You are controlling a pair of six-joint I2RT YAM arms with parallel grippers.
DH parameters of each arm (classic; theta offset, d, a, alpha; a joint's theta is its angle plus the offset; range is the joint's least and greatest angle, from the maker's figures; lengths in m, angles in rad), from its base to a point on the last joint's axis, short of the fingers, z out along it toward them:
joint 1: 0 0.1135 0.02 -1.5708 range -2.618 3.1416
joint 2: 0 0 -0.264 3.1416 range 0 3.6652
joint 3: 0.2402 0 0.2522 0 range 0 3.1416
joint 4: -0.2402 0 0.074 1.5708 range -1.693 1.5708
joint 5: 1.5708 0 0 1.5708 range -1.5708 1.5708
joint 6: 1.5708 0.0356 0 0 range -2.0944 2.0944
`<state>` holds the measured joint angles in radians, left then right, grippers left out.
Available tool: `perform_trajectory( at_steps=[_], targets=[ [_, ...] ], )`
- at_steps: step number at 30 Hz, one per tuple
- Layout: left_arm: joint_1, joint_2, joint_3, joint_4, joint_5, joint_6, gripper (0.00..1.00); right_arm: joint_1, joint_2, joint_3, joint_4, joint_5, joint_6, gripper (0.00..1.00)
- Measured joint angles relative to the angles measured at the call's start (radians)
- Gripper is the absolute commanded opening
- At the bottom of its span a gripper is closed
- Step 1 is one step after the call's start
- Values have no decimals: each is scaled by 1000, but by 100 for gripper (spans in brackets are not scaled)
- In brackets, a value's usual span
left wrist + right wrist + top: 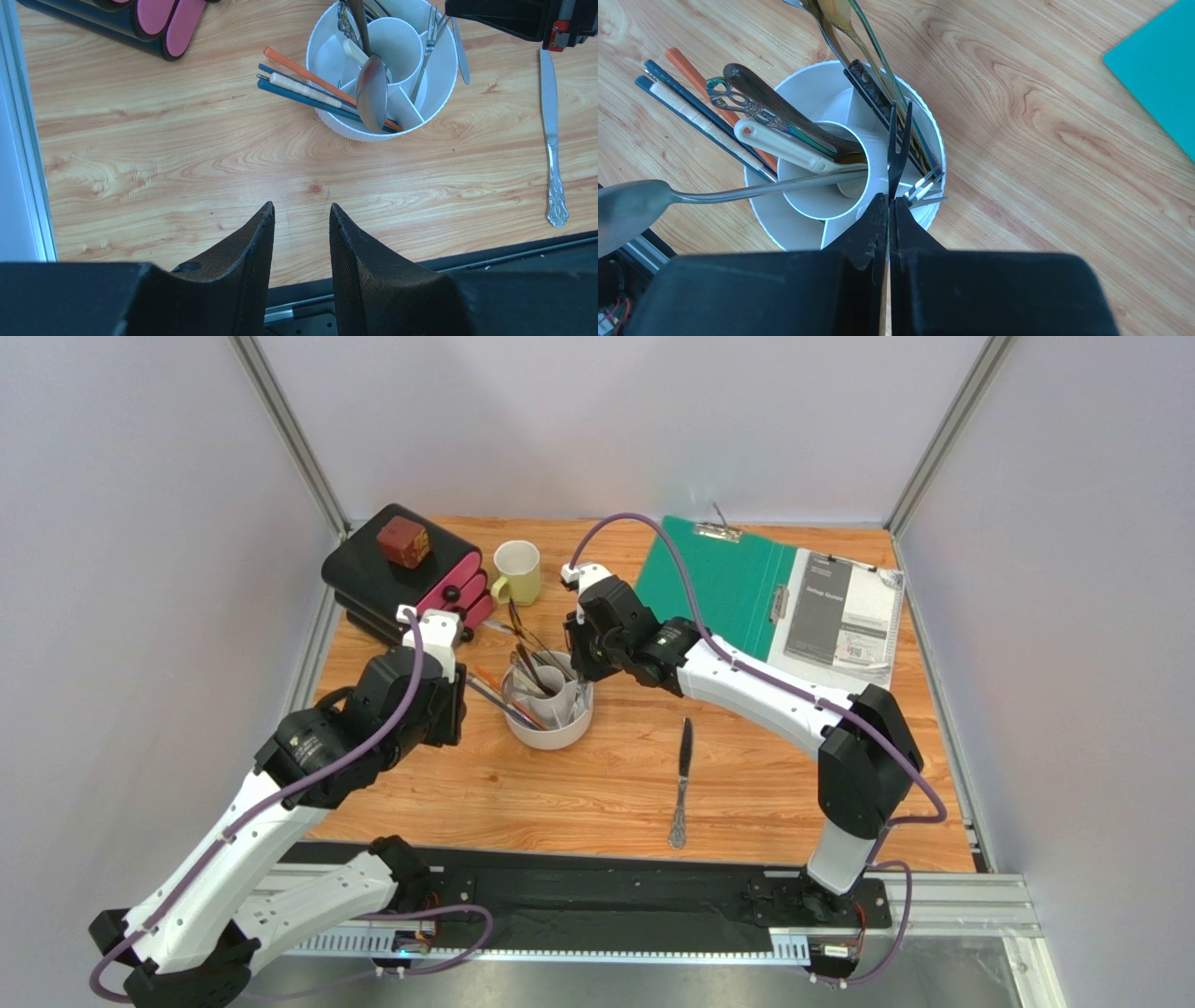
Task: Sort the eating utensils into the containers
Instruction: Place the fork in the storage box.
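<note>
Wooden table [1053, 140], right pincer [887, 210] tight on dark utensil [898, 147], perhaps fork.

Wood table [758, 784] w/ white holder [550, 734], knife [682, 781], mug [516, 571], clipboard [723, 581].

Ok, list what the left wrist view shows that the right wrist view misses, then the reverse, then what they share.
Left wrist only: the open left gripper, a silver knife lying flat on the table, and the pink-and-black stack.
Right wrist only: how the right gripper is shut on a dark utensil over the holder, and a green clipboard corner.
Both: the white holder, the orange and blue chopsticks leaning over its rim, and a silver spoon.
</note>
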<state>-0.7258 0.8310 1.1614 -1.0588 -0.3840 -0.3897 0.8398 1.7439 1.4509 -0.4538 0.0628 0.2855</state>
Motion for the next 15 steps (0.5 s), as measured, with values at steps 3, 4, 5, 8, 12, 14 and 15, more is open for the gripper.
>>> perform_trajectory(
  at_steps=[3, 4, 5, 8, 12, 14, 15],
  targets=[
    [0, -22, -8, -7, 1, -3, 41, 3, 0, -11, 19, 0, 24, 0],
    [0, -26, -9, -9, 1, -4, 40, 5, 1, -11, 23, 0, 30, 0],
    [0, -27, -9, -11, 1, -6, 40, 6, 2, -11, 27, 0, 34, 0],
    [0, -32, -9, -16, 1, -9, 40, 11, 3, -10, 34, -1, 45, 0],
    [0, -37, -10, -17, 0, -13, 40, 18, 9, -11, 34, -2, 66, 0],
    [0, -41, -14, -18, 1, -16, 40, 19, 14, -11, 35, -3, 78, 0],
    [0, -43, -17, -18, 1, -18, 40, 21, 18, -12, 38, -3, 84, 0]
  ],
)
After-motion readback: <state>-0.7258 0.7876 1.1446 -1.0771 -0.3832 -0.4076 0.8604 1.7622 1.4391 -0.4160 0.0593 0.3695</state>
